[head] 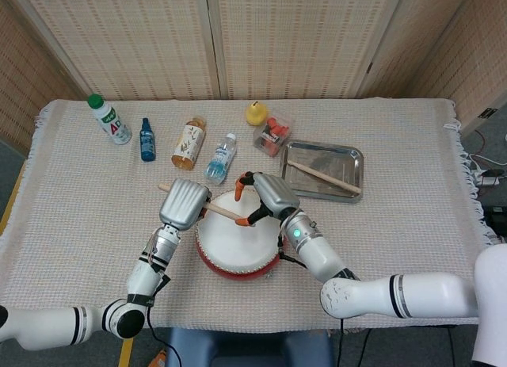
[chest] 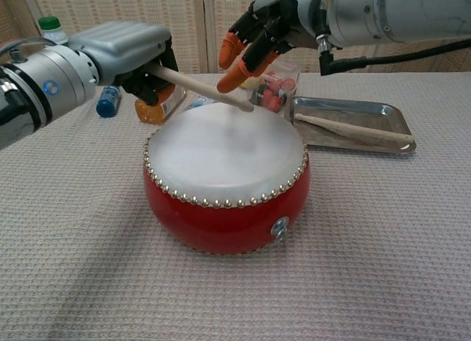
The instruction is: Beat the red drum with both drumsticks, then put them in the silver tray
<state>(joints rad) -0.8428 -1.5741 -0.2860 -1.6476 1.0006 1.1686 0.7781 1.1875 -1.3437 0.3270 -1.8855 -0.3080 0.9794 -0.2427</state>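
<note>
The red drum [head: 234, 245] [chest: 221, 146] with its white skin stands at the table's front middle. My left hand [head: 184, 202] [chest: 132, 54] grips one wooden drumstick [head: 218, 211] [chest: 206, 87], which slants over the drum's far edge. My right hand [head: 269, 194] [chest: 266, 24] hovers above the drum's far right side, fingers spread, orange fingertips [chest: 234, 81] close to the stick's tip; I cannot tell whether they touch. A second drumstick [head: 326, 177] [chest: 353, 129] lies inside the silver tray [head: 347, 157] [chest: 383, 114], right of the drum.
Behind the drum runs a row: green-capped bottle [head: 108, 119], blue bottle [head: 146, 139], orange-labelled bottle [head: 188, 143], water bottle [head: 221, 158], yellow toy [head: 254, 112], clear box of red pieces [head: 272, 135] [chest: 274, 90]. Screens close off the back.
</note>
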